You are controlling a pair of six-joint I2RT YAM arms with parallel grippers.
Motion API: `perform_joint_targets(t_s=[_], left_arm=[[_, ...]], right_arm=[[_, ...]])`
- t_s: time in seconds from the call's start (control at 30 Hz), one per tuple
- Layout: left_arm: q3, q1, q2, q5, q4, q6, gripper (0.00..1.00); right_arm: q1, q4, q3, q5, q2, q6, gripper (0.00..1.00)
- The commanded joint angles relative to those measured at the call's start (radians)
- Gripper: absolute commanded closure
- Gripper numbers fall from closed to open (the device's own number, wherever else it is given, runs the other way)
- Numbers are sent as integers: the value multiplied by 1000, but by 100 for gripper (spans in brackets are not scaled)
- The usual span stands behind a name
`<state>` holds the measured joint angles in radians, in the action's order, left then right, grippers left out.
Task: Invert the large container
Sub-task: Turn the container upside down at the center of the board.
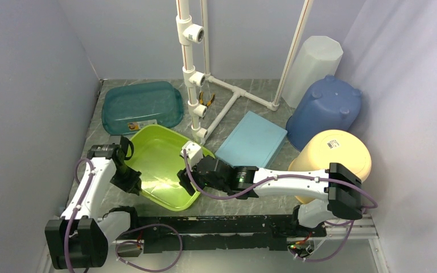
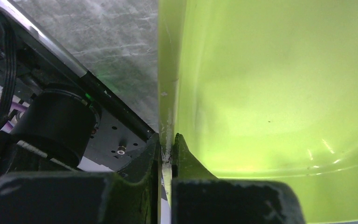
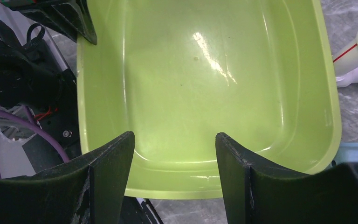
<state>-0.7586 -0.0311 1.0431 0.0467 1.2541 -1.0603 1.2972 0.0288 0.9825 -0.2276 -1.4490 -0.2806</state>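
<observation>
The large container is a lime green tub (image 1: 160, 154), lying open side up at the near left of the table. My left gripper (image 1: 132, 181) is shut on its left rim. In the left wrist view the two fingers pinch the thin rim wall (image 2: 168, 107) at the left gripper (image 2: 168, 139), one finger outside and one inside the tub (image 2: 270, 93). My right gripper (image 1: 184, 174) is open at the tub's near right rim. In the right wrist view the right gripper (image 3: 175, 140) has its fingers apart above the rim (image 3: 177, 189), with nothing between them and the tub's inside (image 3: 205, 79) beyond.
A teal tub (image 1: 142, 105) lies upside down at the back left. A white pipe frame (image 1: 196, 74) stands behind the green tub. To the right are a light blue lid (image 1: 253, 139), a blue bucket (image 1: 325, 111), a cream bucket (image 1: 333, 153) and a tall white bin (image 1: 313, 65). Walls close in on three sides.
</observation>
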Motion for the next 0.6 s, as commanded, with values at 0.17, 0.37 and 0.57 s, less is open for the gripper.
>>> perform_joint_targets(t_s=[0.17,0.37,0.57], left_arm=[[-288,0,-130,181,232,57,97],[-493,1,-195,321,260,165,97],[-623,0,-218,426,207,318,97]], right_arm=[[-7,-16,38,-50,44,-31,32],[-25,-4,64,-30,74,-41,32],[-33,-1,85,-3,85,-38,31]])
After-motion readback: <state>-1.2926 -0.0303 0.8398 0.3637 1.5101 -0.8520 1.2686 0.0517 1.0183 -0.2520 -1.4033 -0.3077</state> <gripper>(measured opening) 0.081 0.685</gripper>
